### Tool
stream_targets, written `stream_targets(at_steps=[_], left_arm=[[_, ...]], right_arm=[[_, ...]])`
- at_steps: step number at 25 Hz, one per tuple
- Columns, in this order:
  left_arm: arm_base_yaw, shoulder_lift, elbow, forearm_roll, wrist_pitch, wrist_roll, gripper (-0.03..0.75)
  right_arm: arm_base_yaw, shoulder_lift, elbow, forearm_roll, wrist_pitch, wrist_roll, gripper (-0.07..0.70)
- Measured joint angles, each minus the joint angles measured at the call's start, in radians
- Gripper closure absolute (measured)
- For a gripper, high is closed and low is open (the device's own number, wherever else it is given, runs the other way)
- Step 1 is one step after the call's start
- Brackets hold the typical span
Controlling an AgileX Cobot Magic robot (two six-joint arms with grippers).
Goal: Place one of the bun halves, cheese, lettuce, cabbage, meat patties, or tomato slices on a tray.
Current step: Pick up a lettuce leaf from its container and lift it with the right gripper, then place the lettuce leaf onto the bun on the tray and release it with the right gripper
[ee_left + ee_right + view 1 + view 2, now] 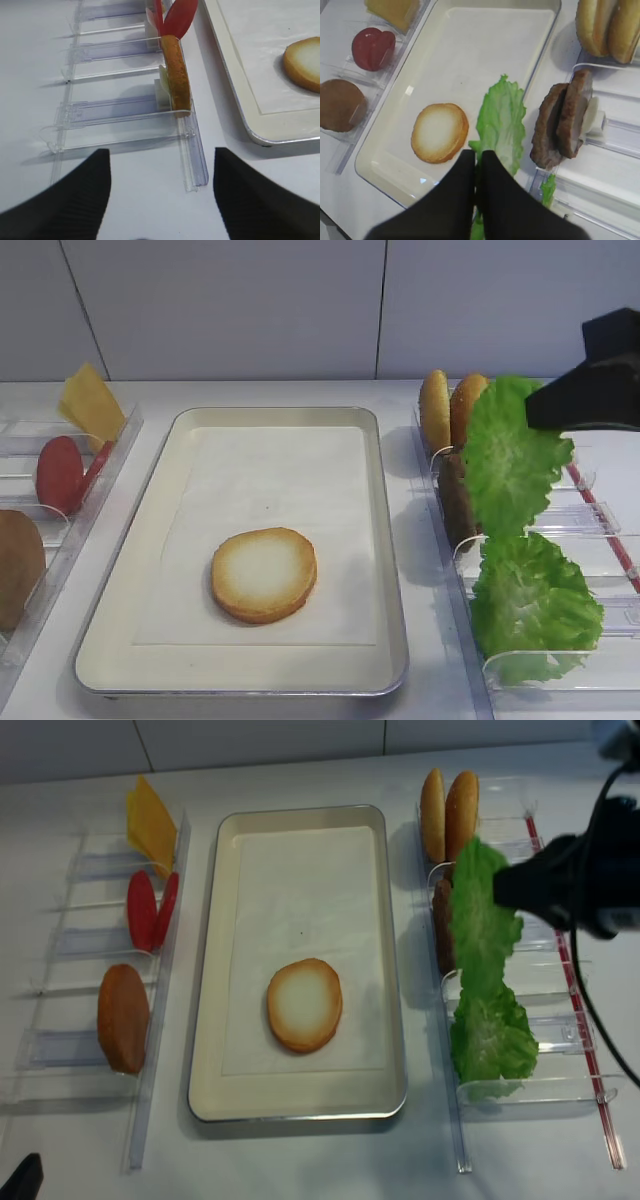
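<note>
My right gripper (477, 155) is shut on the stem end of a bright green lettuce (502, 125) leaf. The leaf hangs (515, 455) above the right bins, just beyond the tray's right rim (395, 540). The cream tray holds one bun half (264, 574) lying pale face up on its paper liner. A second lettuce leaf (535, 605) stands in the near right bin. My left gripper (160, 150) is open over bare table by the near end of the left bin, holding nothing.
The clear right bin (560, 970) holds two upright bun halves (448, 815) and meat patties (562, 125). The left bin holds cheese (150, 825), tomato slices (150, 910) and another bun half (123, 1017). A red strip (580, 1020) runs along the far right.
</note>
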Motion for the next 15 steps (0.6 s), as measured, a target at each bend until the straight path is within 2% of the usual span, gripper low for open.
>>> stream_targets(at_steps=[3,9,15], left_arm=[[0.000,0.000,0.000,0.000,0.000,0.000,0.310],[0.000,0.000,0.000,0.000,0.000,0.000,0.310],[0.000,0.000,0.000,0.000,0.000,0.000,0.310]], right_arm=[[0.053,0.000,-0.018,-0.040,-0.026,0.057,0.574],[0.246,0.028,-0.022,-0.082,-0.140,0.167,0.575],[0.429,0.190,-0.082,-0.093,-0.214,0.216,0.575]])
